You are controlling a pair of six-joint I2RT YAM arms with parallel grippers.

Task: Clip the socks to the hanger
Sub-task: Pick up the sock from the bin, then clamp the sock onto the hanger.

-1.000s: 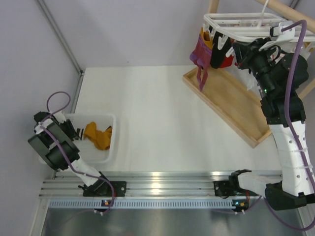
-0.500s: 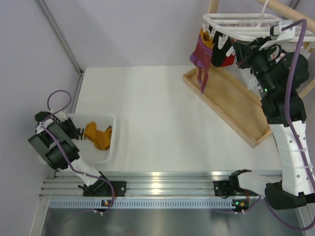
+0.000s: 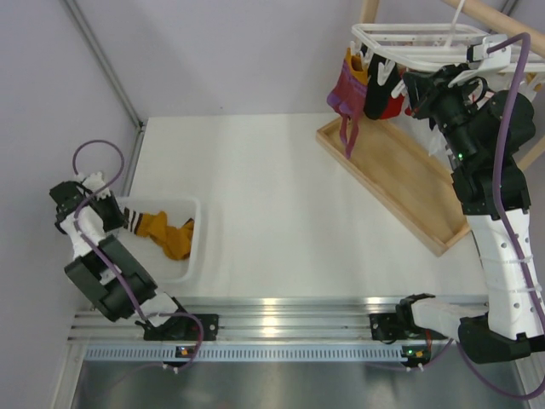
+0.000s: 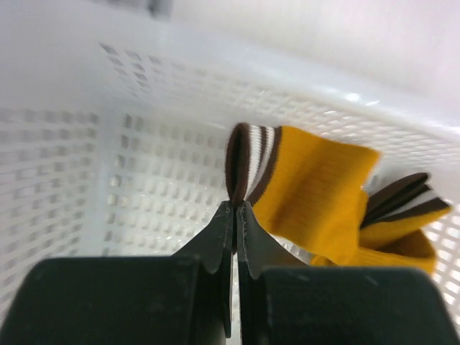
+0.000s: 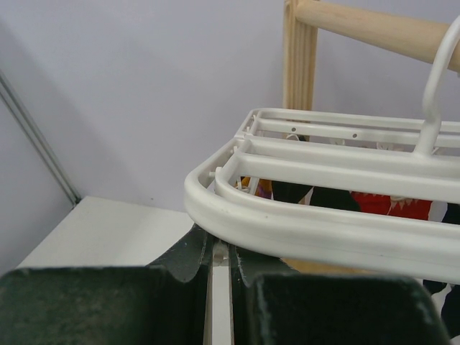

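Observation:
Mustard-yellow socks [image 3: 169, 236] with brown-and-white striped cuffs lie in a white mesh basket [image 3: 192, 263] at the left. My left gripper [image 3: 128, 220] is shut on the cuff of one sock [image 4: 241, 162], pinching it between its tips [image 4: 235, 208]; the sock's yellow body [image 4: 309, 190] trails to the right. The white hanger [image 3: 409, 43] hangs at the top right with a yellow-cuffed purple sock [image 3: 355, 64] among other socks clipped under it. My right gripper [image 3: 415, 85] is just under the hanger's rim [image 5: 302, 230], shut on a white clip [image 5: 221, 255].
A wooden tray [image 3: 400, 183] lies under the hanger. A purple sock [image 3: 345, 98], a black one [image 3: 375, 98] and a red one [image 3: 393, 104] hang from the rack. A wooden post [image 5: 298, 54] and rod stand behind it. A metal rail [image 3: 272, 328] runs along the near edge.
My left arm has risen, lifting the sock's striped cuff. The right arm has not moved.

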